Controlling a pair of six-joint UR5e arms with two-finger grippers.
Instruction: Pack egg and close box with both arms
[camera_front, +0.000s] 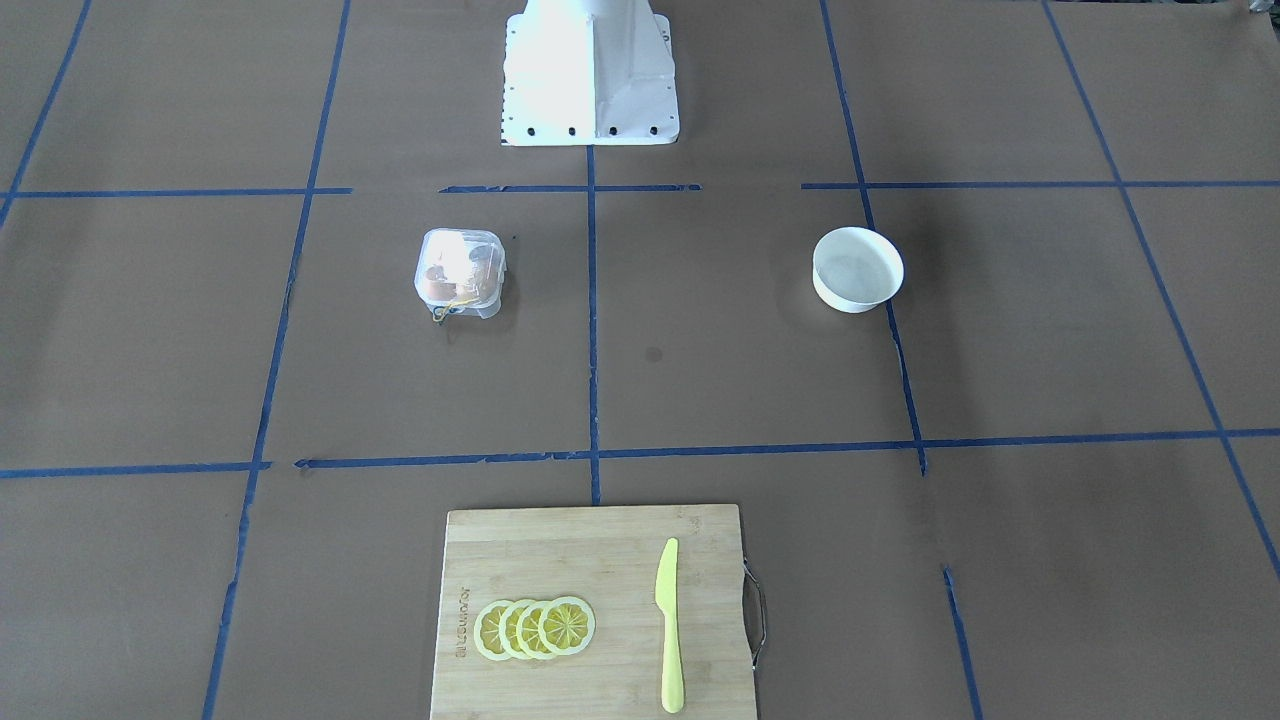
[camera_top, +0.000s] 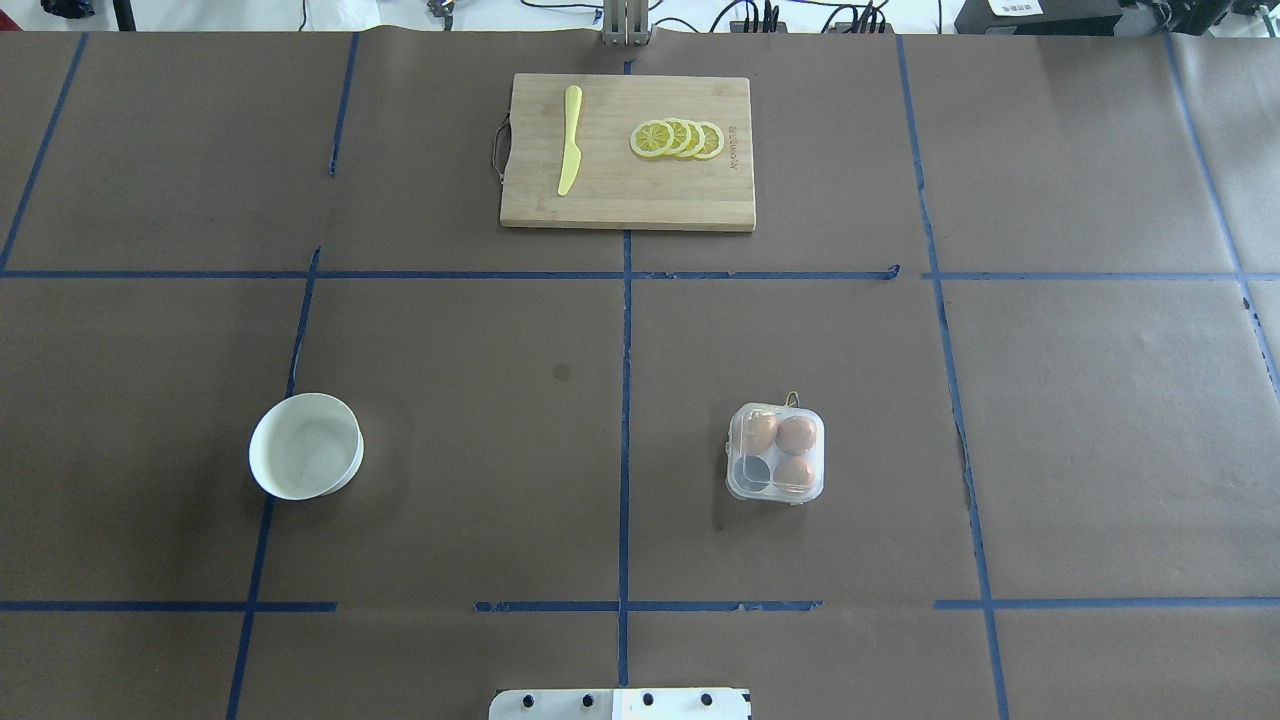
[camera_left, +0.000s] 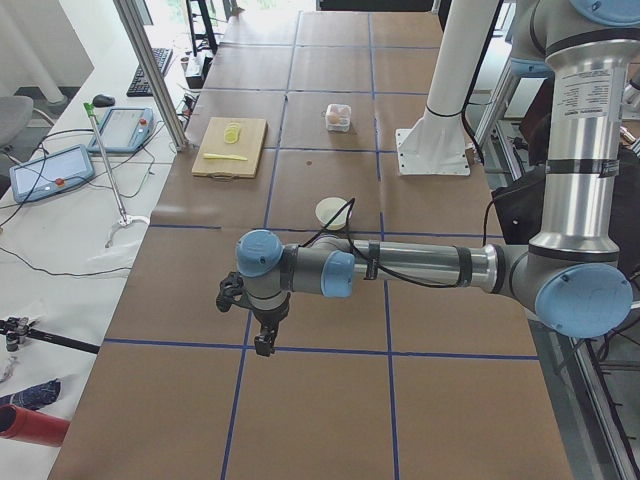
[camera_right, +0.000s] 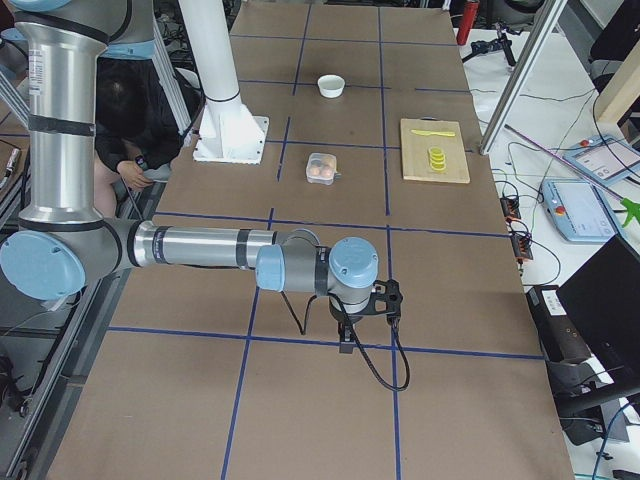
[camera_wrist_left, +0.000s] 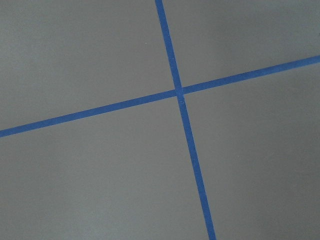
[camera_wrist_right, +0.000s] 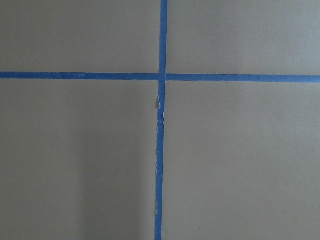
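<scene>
The clear four-cell box stands on the table right of the middle line, its lid down over it and yellow cord at its far edge. Three brown eggs show inside, for example an egg; the near-left cell looks empty. The box also shows in the front view. No egg lies outside the box. My left gripper shows only in the exterior left view and my right gripper only in the exterior right view. Both hang well above bare table far from the box. They are both open.
A round white bowl, with nothing inside, sits left of the middle line. A wooden cutting board at the far edge carries a yellow knife and lemon slices. The white pedestal base stands at the near edge. Blue tape lines cross the brown table.
</scene>
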